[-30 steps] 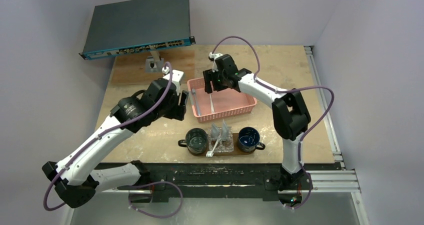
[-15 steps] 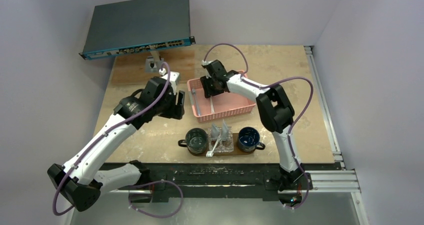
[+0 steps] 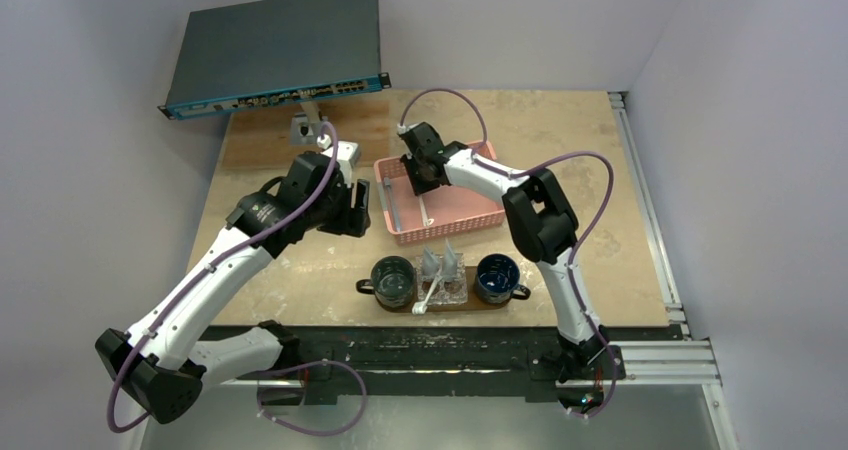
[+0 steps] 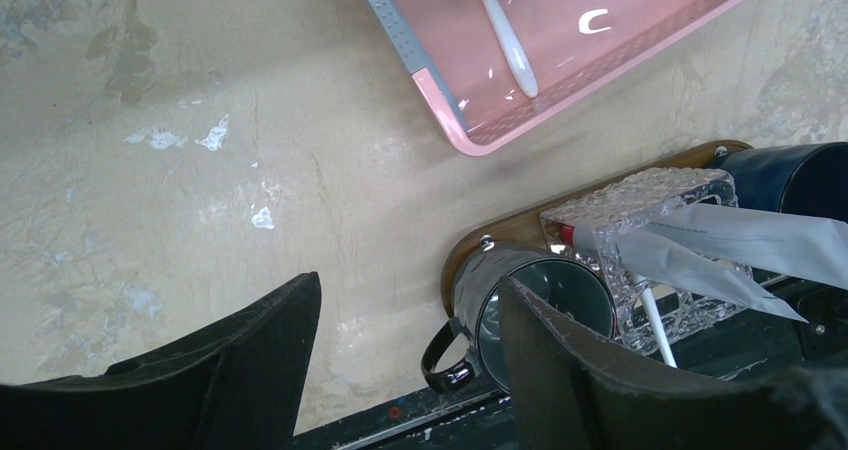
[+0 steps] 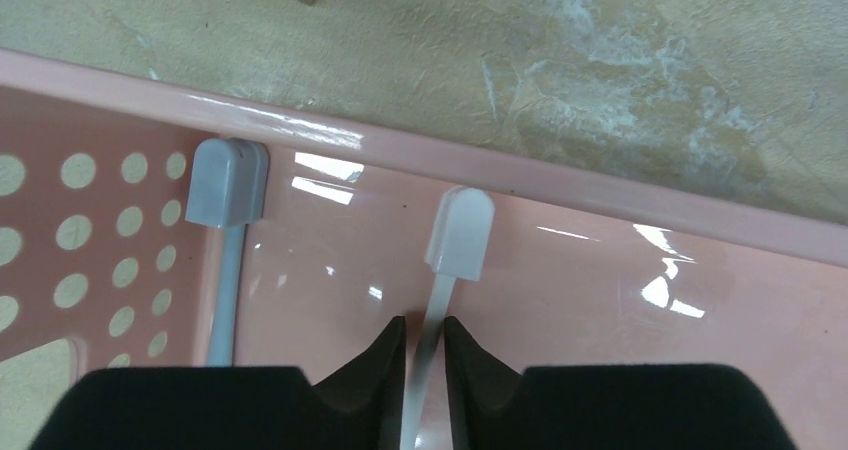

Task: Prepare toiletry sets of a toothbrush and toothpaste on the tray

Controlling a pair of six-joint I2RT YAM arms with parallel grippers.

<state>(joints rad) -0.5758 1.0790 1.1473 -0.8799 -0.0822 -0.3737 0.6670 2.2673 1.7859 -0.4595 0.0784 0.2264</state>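
We see the right end effector (image 5: pixel 424 338) gripping a white toothbrush (image 5: pixel 459 232) in the pink basket (image 5: pixel 640 202) — left end effector (image 4: pixel 405 315) released.

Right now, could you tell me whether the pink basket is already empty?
No: a white toothbrush and a grey toothbrush lie in the pink basket, the right gripper pinching the white one's neck.

We see soft, even light from above in the overhead view, with only faint shadows under the arms on the tabletop (image 3: pixel 320 270). White glare streaks the glossy floor of the pink basket (image 5: pixel 620 300) in both wrist views. The toothbrush (image 5: pixel 460 232) pinched in the right tool (image 5: pixel 425 328) is sharp. The left tool (image 4: pixel 405 305) shows as dark, nearly featureless shapes, slightly soft.
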